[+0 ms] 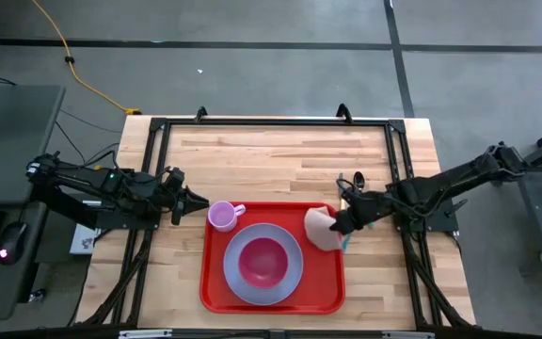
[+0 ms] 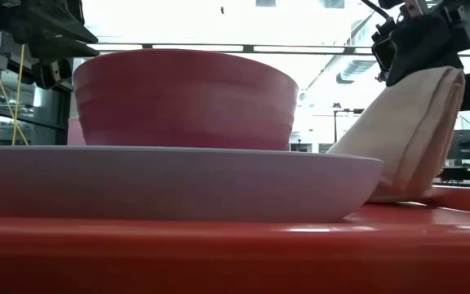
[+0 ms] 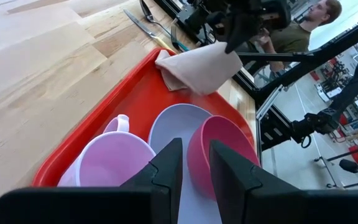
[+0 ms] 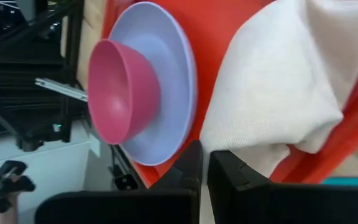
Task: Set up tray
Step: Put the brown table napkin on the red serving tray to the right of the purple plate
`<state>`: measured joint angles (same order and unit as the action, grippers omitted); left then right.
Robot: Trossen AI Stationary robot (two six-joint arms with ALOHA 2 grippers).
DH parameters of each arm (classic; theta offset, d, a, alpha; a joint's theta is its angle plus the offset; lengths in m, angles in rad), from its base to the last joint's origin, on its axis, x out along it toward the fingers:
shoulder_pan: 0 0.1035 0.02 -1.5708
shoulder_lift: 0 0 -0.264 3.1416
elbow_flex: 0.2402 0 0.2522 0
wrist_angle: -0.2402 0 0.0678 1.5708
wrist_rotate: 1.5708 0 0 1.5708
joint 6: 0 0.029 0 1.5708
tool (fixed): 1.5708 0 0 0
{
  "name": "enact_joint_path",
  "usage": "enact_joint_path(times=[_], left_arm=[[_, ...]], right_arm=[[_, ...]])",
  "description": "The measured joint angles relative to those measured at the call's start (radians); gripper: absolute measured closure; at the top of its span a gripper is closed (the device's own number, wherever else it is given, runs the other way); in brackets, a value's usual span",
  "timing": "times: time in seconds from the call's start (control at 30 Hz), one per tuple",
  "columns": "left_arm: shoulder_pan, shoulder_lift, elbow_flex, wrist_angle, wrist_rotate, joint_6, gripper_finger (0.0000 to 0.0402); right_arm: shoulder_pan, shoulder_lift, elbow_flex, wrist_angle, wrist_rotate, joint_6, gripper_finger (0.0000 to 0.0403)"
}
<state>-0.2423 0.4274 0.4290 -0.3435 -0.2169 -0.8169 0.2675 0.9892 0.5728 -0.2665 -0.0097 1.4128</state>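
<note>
Two arms in frame over the wooden table (image 1: 280, 155). The tray (image 1: 213, 278) is red, flat on the table at the near edge, roughly centered between the arms. On it: lavender plate (image 1: 288, 279) in the middle, pink bowl (image 1: 263, 261) sitting upright on the plate, pale purple mug (image 1: 222, 216) at the tray's far left corner with its handle pointing right. Tan napkin (image 1: 321, 227) is at the tray's far right corner, bunched and lifted at one end, its lower edge resting on the tray. Right gripper (image 1: 344, 224) is clamped shut on the napkin's upper fold, pinching cloth between the fingers. Left gripper (image 1: 193, 200) hovers just left of the mug, off the tray's far left corner, fingers slightly parted, gripping nothing. Cutlery (image 1: 351, 181) lies on bare wood just beyond the tray's far right corner, near the right gripper.
</note>
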Motion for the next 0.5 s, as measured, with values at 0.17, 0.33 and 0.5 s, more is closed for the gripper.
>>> enact_joint_path(times=[0.17, 0.33, 0.5], left_arm=[[0.000, 0.000, 0.000, 0.000, 0.000, 0.000, 0.0291], [0.000, 0.000, 0.000, 0.000, 0.000, 0.000, 0.0291], [0.000, 0.000, 0.000, 0.000, 0.000, 0.000, 0.0291]], right_arm=[[-0.020, 0.004, 0.000, 0.035, -0.007, 0.001, 0.0402], [-0.032, 0.005, 0.000, 0.108, -0.005, 0.020, 0.0402], [0.002, 0.006, 0.000, 0.106, 0.011, 0.064, 0.0402]])
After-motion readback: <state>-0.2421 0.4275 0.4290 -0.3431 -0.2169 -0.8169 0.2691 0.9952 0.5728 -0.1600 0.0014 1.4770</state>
